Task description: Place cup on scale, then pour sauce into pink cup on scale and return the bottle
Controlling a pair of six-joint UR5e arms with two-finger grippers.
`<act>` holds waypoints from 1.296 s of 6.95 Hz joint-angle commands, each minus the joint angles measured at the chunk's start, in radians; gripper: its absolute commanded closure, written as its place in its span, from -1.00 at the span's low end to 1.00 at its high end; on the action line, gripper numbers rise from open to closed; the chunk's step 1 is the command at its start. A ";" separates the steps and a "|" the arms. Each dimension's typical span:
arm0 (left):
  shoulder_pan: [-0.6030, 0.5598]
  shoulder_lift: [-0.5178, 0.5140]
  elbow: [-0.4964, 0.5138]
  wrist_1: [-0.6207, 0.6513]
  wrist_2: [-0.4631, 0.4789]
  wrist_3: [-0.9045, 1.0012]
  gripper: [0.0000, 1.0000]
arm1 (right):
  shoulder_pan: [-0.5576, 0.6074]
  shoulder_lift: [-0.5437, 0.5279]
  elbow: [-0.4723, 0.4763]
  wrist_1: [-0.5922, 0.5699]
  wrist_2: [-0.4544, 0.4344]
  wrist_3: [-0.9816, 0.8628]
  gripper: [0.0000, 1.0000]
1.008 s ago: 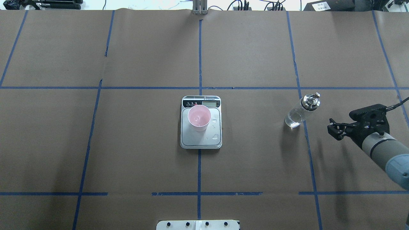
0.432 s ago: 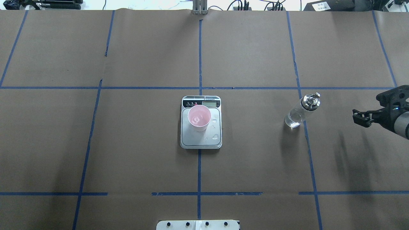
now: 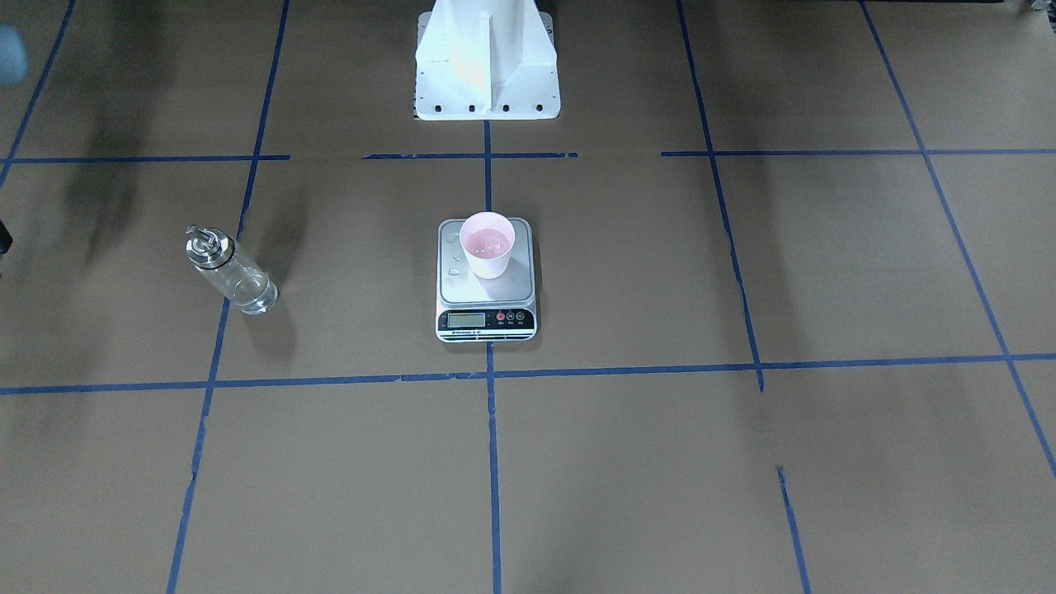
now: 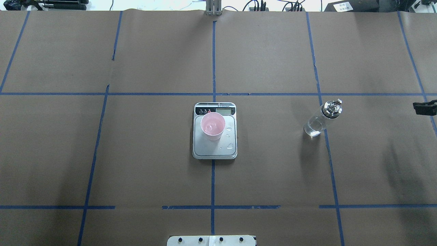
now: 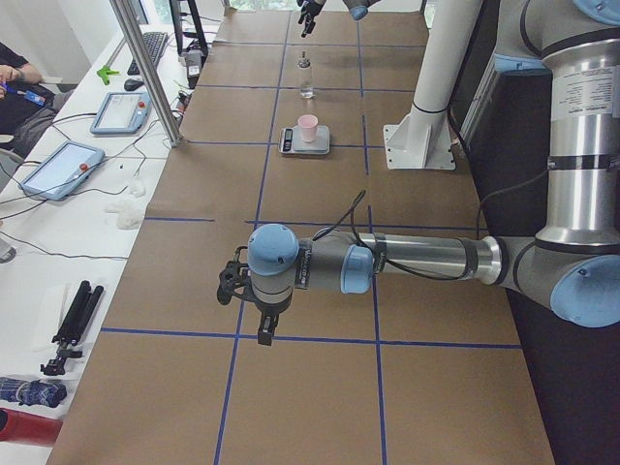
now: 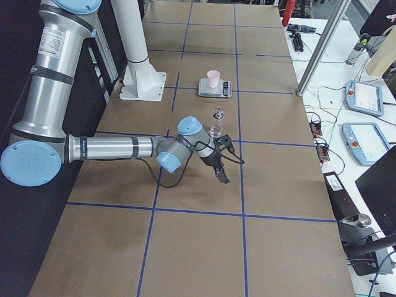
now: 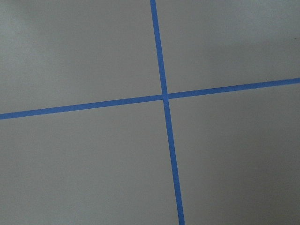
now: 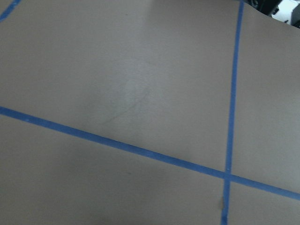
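Note:
The pink cup (image 4: 212,126) stands upright on the scale (image 4: 215,152) at the table's middle, with a little clear liquid in it (image 3: 487,244). The glass bottle (image 4: 319,121) with its metal spout stands alone to the right, holding some clear sauce; it also shows in the front view (image 3: 235,276). My right gripper (image 4: 425,107) is empty and far right of the bottle; only its tip shows at the view's edge. It shows whole in the right side view (image 6: 219,172). My left gripper (image 5: 260,327) shows only in the left side view, far from the scale; it is open.
Clear droplets (image 4: 230,146) lie on the scale's platform beside the cup. The robot's white base (image 3: 487,66) stands behind the scale in the front view. Blue tape lines cross the brown paper table. Both wrist views show paper and tape, the right one also dark gear past the table's edge.
My right arm has drawn back to the right and away from the bottle, almost out of the overhead view. The bottle, cup and scale have not moved.

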 commanded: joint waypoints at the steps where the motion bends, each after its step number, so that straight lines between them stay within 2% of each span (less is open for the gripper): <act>1: 0.001 0.000 0.000 0.000 0.000 0.001 -1.00 | 0.164 0.094 -0.003 -0.324 0.171 -0.165 -1.00; 3: 0.001 -0.003 0.000 0.000 0.000 -0.001 -1.00 | 0.224 0.161 -0.002 -0.663 0.283 -0.347 -1.00; 4: 0.001 -0.005 0.002 0.000 0.000 0.001 -1.00 | 0.227 0.177 0.000 -0.768 0.303 -0.352 -1.00; 5: 0.003 -0.005 0.002 0.000 0.000 0.001 -1.00 | 0.233 0.175 -0.003 -0.810 0.305 -0.351 -1.00; 6: 0.003 -0.002 0.003 0.000 0.000 0.001 -1.00 | 0.261 0.162 -0.023 -0.801 0.314 -0.338 -1.00; 9: 0.009 -0.002 0.008 0.001 0.000 0.001 -1.00 | 0.410 0.120 -0.023 -0.800 0.409 -0.340 -1.00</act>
